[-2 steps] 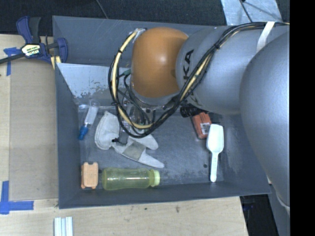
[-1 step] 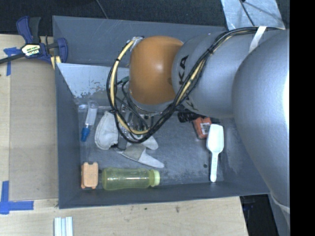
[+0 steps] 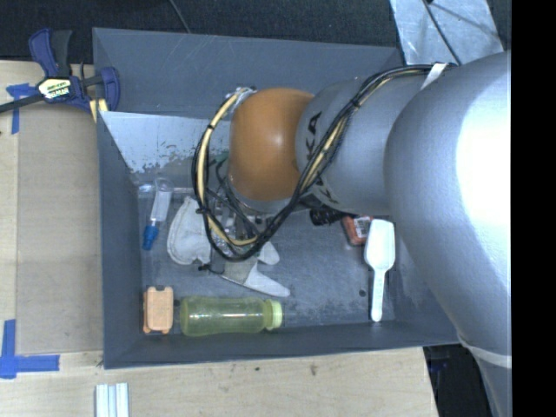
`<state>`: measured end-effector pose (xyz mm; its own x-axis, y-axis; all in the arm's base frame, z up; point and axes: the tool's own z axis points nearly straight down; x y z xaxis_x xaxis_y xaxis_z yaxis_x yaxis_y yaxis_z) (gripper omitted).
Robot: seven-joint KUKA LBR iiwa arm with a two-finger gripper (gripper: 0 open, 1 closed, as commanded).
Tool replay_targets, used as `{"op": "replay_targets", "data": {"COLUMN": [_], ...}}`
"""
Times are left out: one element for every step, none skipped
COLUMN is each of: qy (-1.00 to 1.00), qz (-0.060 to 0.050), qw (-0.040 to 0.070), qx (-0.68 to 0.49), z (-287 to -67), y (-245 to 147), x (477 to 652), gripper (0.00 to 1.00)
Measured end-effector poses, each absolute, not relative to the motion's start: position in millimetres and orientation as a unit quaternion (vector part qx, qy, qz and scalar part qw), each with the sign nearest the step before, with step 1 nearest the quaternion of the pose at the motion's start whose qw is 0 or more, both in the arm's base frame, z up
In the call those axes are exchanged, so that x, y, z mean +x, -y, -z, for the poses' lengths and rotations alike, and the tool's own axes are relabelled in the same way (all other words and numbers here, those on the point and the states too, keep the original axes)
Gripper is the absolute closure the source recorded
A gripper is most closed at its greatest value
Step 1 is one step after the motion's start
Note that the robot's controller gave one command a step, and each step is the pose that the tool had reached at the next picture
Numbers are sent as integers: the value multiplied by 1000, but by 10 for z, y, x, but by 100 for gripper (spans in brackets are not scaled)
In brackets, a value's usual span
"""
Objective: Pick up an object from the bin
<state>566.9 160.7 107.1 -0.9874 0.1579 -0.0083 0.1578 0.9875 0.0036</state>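
Lying nxt to gripper point(image 3: 228, 229): white wad point(image 3: 184, 235).

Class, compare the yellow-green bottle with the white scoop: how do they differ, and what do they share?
The bottle is translucent yellow-green; the scoop is opaque white. The bottle lies along the lower wall; the scoop lies crosswise to it. The bottle is a thick cylinder; the scoop has a thin handle. Both lie on the bin floor.
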Motion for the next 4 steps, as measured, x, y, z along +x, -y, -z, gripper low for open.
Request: {"op": "replay_targets", "data": {"qy": [-989,-989,-990,-991], "qz": [-1,-1,1,1], "qw": [4,4,-3,-1], "qx": [146,146,139,135], "z": [-829,-829,-1215,-1377], "y": [-1370,-1370,-1367,-1364], "x": [5801,5801,5763,5763], "gripper": [100,100,100,100]}}
